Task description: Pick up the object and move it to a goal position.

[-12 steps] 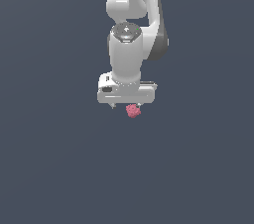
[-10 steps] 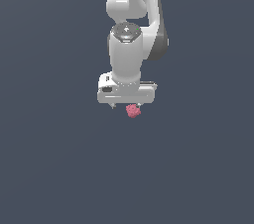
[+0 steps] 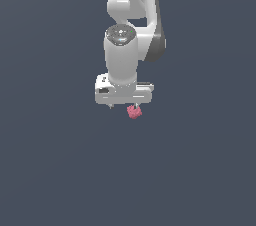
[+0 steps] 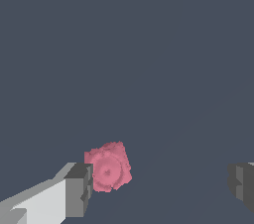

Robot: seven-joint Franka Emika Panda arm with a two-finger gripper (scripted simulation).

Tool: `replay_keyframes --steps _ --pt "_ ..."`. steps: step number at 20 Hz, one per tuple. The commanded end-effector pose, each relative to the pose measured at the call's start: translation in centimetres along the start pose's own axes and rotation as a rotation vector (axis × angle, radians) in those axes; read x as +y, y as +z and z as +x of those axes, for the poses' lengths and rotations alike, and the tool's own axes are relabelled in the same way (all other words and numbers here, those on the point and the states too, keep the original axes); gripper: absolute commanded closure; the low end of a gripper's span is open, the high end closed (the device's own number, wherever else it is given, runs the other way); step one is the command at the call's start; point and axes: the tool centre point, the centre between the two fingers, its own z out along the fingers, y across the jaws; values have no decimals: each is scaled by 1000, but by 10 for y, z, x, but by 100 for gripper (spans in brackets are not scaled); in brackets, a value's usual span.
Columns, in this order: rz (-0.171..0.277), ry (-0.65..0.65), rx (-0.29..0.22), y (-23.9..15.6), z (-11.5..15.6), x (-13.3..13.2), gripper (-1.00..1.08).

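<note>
The object (image 3: 134,112) is a small pinkish-red bumpy blob on the dark grey floor, showing just under the white hand in the exterior view. My gripper (image 3: 124,105) hangs pointing down over it. In the wrist view the object (image 4: 108,168) lies between the open fingers, close against one grey fingertip (image 4: 79,188). The other fingertip (image 4: 242,184) stands far from it. The gripper (image 4: 161,188) is open and holds nothing. I cannot tell whether the near fingertip touches the object.
The plain dark grey floor (image 3: 60,170) fills both views. The white arm (image 3: 135,0) rises out of the top of the exterior view.
The hand has shifted slightly toward the exterior view's left. The object has not moved.
</note>
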Motion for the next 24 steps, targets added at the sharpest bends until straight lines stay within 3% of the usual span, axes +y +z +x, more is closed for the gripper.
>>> replay_keyframes --steps 1,11,24 --pt "1 -1 -1 0 0 0 -92" --pt "-1 -51 -3 17 -9 -9 -92" --pt "0 -257 -8 80 -52 -43 -92"
